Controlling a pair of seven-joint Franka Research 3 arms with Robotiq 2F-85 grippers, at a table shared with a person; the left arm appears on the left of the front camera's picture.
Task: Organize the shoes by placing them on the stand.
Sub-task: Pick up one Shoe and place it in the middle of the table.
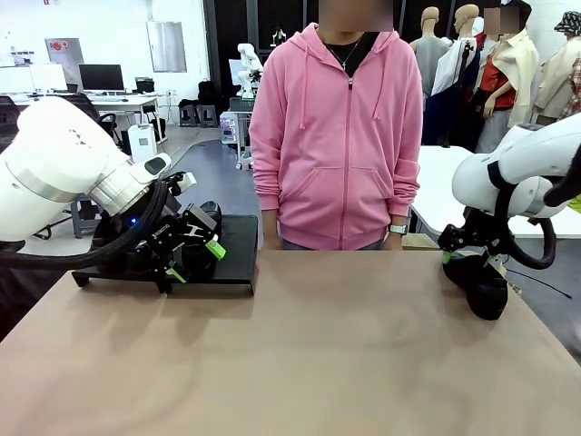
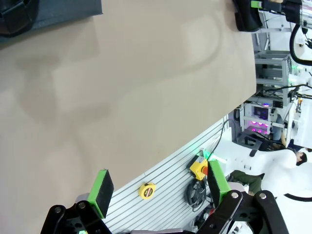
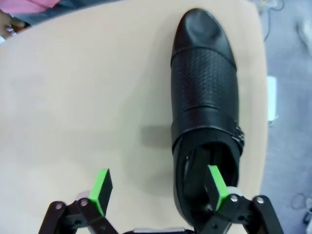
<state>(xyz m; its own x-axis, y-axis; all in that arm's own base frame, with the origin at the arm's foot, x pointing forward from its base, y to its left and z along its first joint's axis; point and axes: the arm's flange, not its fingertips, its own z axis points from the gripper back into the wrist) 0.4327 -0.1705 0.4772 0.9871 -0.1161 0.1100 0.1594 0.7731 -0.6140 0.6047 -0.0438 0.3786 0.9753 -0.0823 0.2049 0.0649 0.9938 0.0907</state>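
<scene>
A glossy black shoe (image 3: 204, 97) lies on the tan table near its right edge, also seen as the shoe (image 1: 483, 282) in the front view. My right gripper (image 3: 158, 190) is open above the shoe's heel end, with one green pad (image 3: 214, 187) over the shoe's opening and the other pad beside it over bare table. The stand (image 1: 234, 245), a low black platform, sits at the far left of the table. My left gripper (image 1: 195, 262) hangs open and empty at the stand's front edge. In the left wrist view a dark shoe (image 2: 14, 14) lies on the stand (image 2: 58, 12).
A person in a pink hoodie (image 1: 336, 136) stands at the far side of the table, hands down. The table's middle (image 1: 309, 345) is bare tan surface. The table's right edge (image 3: 265, 97) runs close beside the shoe.
</scene>
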